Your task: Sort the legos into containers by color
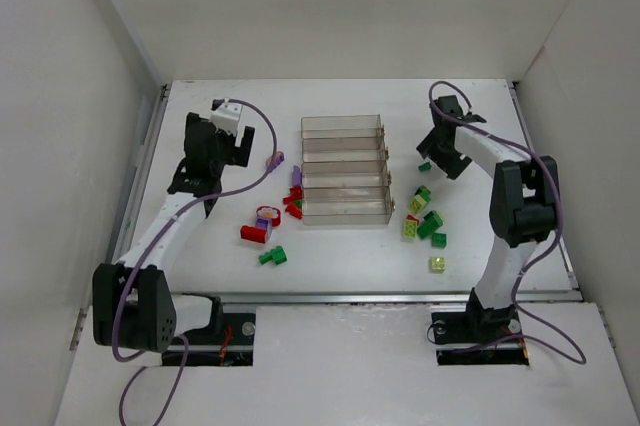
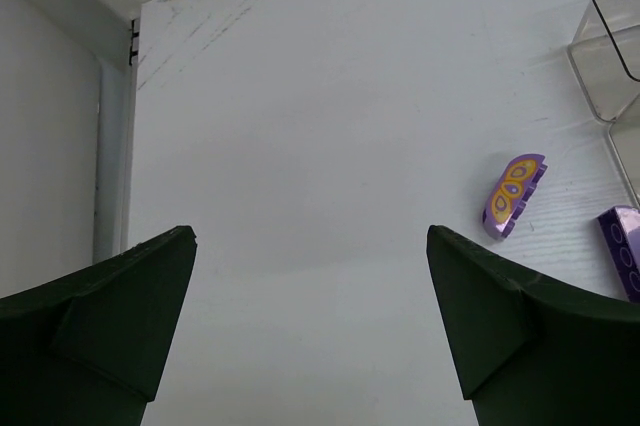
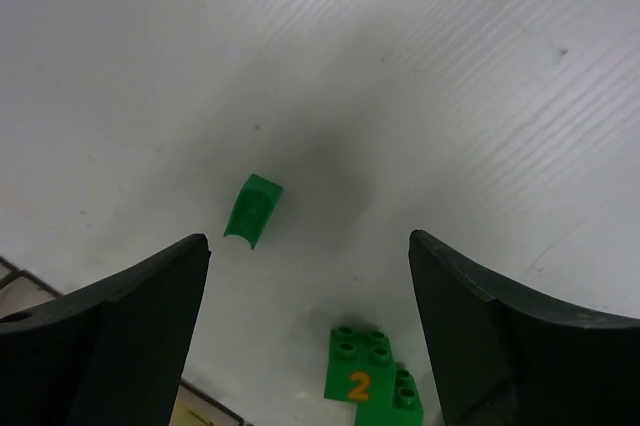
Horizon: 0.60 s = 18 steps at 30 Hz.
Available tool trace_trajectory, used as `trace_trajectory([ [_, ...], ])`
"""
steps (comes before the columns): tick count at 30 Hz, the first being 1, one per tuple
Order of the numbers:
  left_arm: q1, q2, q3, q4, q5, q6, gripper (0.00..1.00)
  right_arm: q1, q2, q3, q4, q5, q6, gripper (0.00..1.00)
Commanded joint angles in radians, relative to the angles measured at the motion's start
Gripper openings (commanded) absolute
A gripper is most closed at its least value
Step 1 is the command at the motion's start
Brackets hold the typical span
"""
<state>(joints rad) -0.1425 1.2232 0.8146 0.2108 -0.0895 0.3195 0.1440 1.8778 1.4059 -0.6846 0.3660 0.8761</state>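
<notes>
2 empty, wide-open: left gripper (image 2: 310,236), right gripper (image 3: 310,242); 4 containers (image 1: 344,186) lie lengthwise left-right.

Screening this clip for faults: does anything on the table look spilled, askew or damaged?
Nothing looks damaged. The legos lie scattered loose on both sides of the clear tray, as expected before sorting. One small green piece lies alone, apart from the right-hand cluster, near the open right pincer.

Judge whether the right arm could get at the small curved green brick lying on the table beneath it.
Probably yes. The right arm's fingers hang apart just above the curved green brick, with bare table around it; the numbered green brick lies clear.
</notes>
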Motion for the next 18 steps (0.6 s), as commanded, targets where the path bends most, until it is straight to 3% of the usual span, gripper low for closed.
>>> trace_trajectory([
  [1,0.010,0.006,0.049,0.082,0.028,-0.025,1.00,0.012,0.049,0.027,0.003,-0.067,0.041,0.86],
  [6,0.034,0.039,0.037,0.114,0.014,-0.007,1.00,0.012,0.122,0.088,0.028,-0.120,0.041,0.84],
  [13,0.070,0.027,0.003,0.137,0.000,-0.007,1.00,0.002,0.196,0.168,-0.027,-0.073,0.041,0.76],
  [17,0.070,0.018,-0.032,0.157,-0.015,0.003,1.00,-0.009,0.196,0.168,-0.036,-0.084,0.032,0.62],
  [18,0.070,0.018,-0.032,0.167,-0.025,0.003,1.00,-0.009,0.196,0.157,-0.036,-0.084,0.032,0.55],
])
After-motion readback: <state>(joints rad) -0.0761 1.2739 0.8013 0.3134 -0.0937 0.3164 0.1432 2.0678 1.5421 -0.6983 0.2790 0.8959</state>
